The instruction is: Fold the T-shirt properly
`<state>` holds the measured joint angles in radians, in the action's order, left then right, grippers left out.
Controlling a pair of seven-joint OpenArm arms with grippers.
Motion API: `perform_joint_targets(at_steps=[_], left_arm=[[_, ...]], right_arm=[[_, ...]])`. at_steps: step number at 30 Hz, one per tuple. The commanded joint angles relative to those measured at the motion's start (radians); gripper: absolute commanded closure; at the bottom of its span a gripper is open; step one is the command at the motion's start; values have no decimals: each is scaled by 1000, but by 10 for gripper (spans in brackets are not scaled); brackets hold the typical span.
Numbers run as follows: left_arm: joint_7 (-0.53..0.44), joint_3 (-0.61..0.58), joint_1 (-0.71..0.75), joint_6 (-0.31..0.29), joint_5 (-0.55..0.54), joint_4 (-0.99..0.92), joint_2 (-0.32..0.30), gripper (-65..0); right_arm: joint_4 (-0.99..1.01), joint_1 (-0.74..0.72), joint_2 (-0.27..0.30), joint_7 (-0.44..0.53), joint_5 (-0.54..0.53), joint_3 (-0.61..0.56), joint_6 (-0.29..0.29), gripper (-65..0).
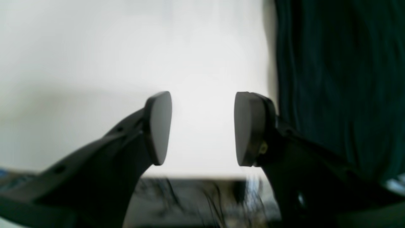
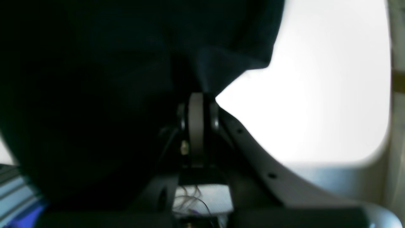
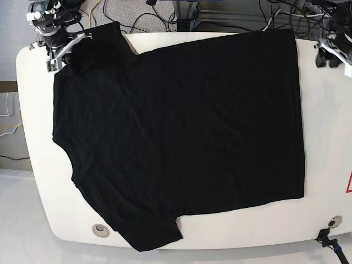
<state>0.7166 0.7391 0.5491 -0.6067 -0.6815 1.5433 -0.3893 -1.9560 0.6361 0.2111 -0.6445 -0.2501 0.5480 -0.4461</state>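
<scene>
The black T-shirt (image 3: 176, 126) lies spread flat on the white table (image 3: 330, 143), plain side up; no printed graphic shows. My right gripper (image 3: 67, 47) is at the far left corner, shut on the edge of a sleeve; in the right wrist view the pads (image 2: 196, 126) are pressed together under the dark cloth (image 2: 95, 79). My left gripper (image 3: 328, 55) is at the far right, just beside the shirt's hem corner. In the left wrist view it (image 1: 202, 126) is open and empty over bare table, with the shirt's edge (image 1: 341, 79) just to its right.
Cables (image 3: 159, 16) and equipment lie behind the table's far edge. Two round holes (image 3: 100, 229) (image 3: 331, 222) sit near the front corners. A red triangle mark (image 3: 348, 183) is at the right edge. Bare table strips run along the right and front.
</scene>
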Motion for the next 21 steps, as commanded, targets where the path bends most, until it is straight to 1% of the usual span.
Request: perform_joint_targets(at_steps=[1,5,12,13,15,18,21], left_arm=[[-4,7,7,-6,-11,12,-21,-292],[-4,9,7,-6,-8,19,-23,-294],[-4,10,56,-6,-10,167,-23,-299],[-4,10,73,-8,-13,187,-23,-310],[-4,9,108,-17,-14,242,-15,-367],[-4,9,151,-91,-13,294,33,-435],[41,10,177,-91,-10,294,62,-443]], right_arm=[[-27,11,12,33,-13,8,-23,-16],[-27,6,9,33,1,8,-23,-16],[-27,6,7,33,-5,36,-24,-16],[-29,6,7,33,-5,36,-24,-16],[-29,6,7,33,-5,36,-24,-16],[-29,6,7,33,-5,36,-24,-18],[-29,6,7,33,-5,34,-24,-18]])
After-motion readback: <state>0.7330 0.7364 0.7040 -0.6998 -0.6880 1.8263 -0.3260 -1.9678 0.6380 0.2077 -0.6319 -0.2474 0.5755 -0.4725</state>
